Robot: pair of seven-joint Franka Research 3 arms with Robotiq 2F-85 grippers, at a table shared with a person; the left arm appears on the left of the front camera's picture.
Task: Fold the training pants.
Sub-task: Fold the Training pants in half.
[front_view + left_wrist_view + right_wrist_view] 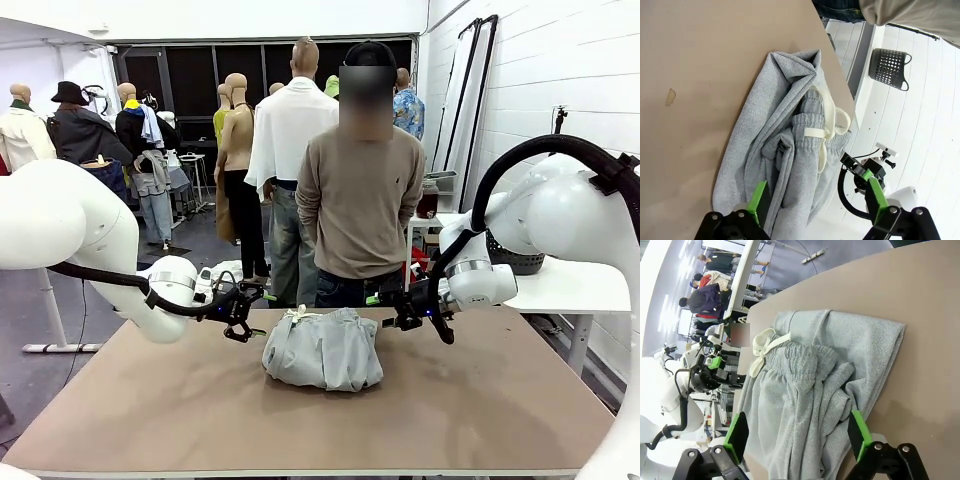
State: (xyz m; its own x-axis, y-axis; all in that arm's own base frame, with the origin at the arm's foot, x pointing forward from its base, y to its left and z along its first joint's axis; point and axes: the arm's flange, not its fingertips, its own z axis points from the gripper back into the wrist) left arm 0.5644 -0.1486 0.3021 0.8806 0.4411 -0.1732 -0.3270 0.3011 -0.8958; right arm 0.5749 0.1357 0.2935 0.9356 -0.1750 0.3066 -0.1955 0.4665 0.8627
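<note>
The training pants [322, 348] lie bunched in a light grey heap at the far middle of the table, white drawstring [298, 314] on top. In the left wrist view the training pants [780, 145] spread beneath my open left gripper [815, 202], waistband and drawstring [827, 127] toward the table edge. In the front view my left gripper [243, 312] hovers open just left of the heap. My right gripper [392, 308] hovers open just right of it. The right wrist view shows the training pants [815, 390] under my open right gripper [797, 435], nothing held.
A person [360, 190] stands at the far edge right behind the heap, arms at the sides. A black perforated basket [888, 68] sits on the white side table [560, 285] to the right. The brown tabletop [330, 420] stretches toward me.
</note>
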